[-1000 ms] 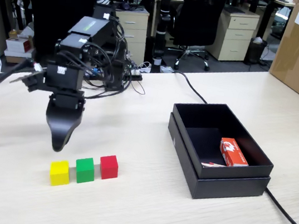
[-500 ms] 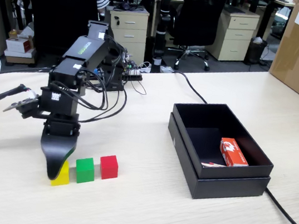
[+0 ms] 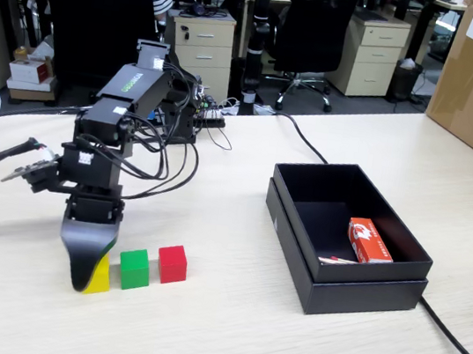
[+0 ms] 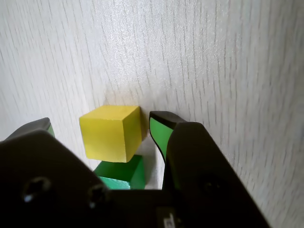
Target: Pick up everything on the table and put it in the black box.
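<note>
From my console I see the arm folded forward and bent steeply down, its gripper (image 3: 81,281) pointing straight at the tabletop (image 3: 222,335) over the yellow cube (image 3: 99,277). In the wrist view the gripper (image 4: 102,128) stands partly spread, one green-padded tip on each side of the yellow cube (image 4: 110,133). The right tip sits just beside the cube's face; I cannot tell whether either pad touches it.

The cube is plain, matte and sharp-edged, resting flat on the pale wood-grain surface. Just to its right in the fixed view sits the green cube (image 3: 134,268), then the red cube (image 3: 172,264), all three in a short row, close but apart.

Well to the right of the yellow cube stands the black box (image 3: 347,238), shallow, rectangular, matte cardboard, seated in its wider lid. A flat red-and-white packet (image 3: 369,241) lies inside it.
</note>
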Robot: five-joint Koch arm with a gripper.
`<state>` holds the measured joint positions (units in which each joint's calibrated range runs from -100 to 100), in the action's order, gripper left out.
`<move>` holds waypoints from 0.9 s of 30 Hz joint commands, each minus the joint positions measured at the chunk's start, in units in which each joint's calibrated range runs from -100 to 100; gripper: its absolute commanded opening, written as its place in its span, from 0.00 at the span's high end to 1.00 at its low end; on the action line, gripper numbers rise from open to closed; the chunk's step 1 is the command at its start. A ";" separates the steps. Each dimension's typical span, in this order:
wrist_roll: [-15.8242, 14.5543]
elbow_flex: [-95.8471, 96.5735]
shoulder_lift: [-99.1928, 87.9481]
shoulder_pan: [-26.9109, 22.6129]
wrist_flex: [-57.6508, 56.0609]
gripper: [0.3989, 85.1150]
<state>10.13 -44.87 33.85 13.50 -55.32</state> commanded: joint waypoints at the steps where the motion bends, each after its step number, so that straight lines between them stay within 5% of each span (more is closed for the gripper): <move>1: 0.00 -3.37 -1.09 -0.15 -2.17 0.62; 5: 0.00 -3.46 -1.09 -0.10 -2.17 0.75; 9: -0.05 -4.45 -1.09 0.10 -2.17 0.99; 20: -0.73 9.69 -39.65 0.49 -14.18 0.99; 27: -7.52 36.34 -78.20 -11.62 -14.27 0.99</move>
<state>6.57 -9.54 -33.07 6.42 -69.11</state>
